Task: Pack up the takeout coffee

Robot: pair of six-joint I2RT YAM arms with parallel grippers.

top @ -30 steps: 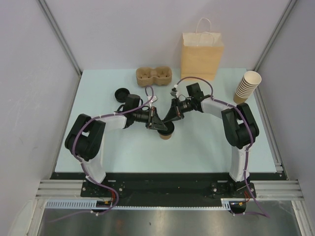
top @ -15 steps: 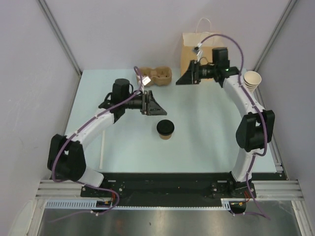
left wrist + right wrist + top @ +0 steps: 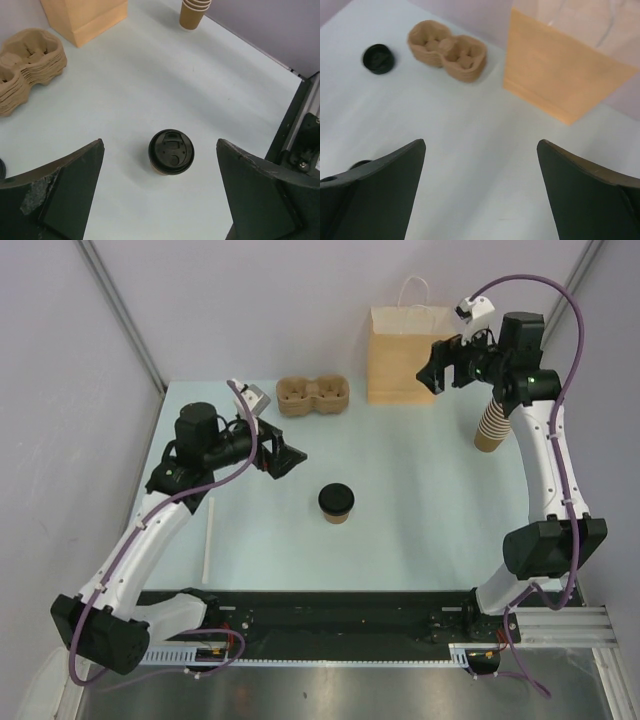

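The pale blue table (image 3: 420, 510) takes up most of the room in front of me. The left gripper (image 3: 288, 457) hangs over its left half with its jaws spread wide and nothing between them. The right gripper (image 3: 432, 368) is raised near the far right corner, jaws just as wide apart and equally bare.

The tan paper bag (image 3: 560, 75) stands upright ahead of the right jaws, off toward their right finger. The stack of paper cups (image 3: 492, 425) stands below and behind those jaws, partly hidden by the arm. The brown pulp tray (image 3: 447, 57) lies ahead of the right jaws, toward their left finger.

The takeout coffee (image 3: 336, 503) stands upright on the table ahead of and below the left jaws. From that wrist it sits centred in the gap between the fingers, clear of both, with its lid (image 3: 170, 150) pressed on top.

A small black disc (image 3: 378, 58) lies beyond the tray, outside the right gripper's left finger. A thin white stick (image 3: 208, 538) lies flat well behind the left jaws, under that arm
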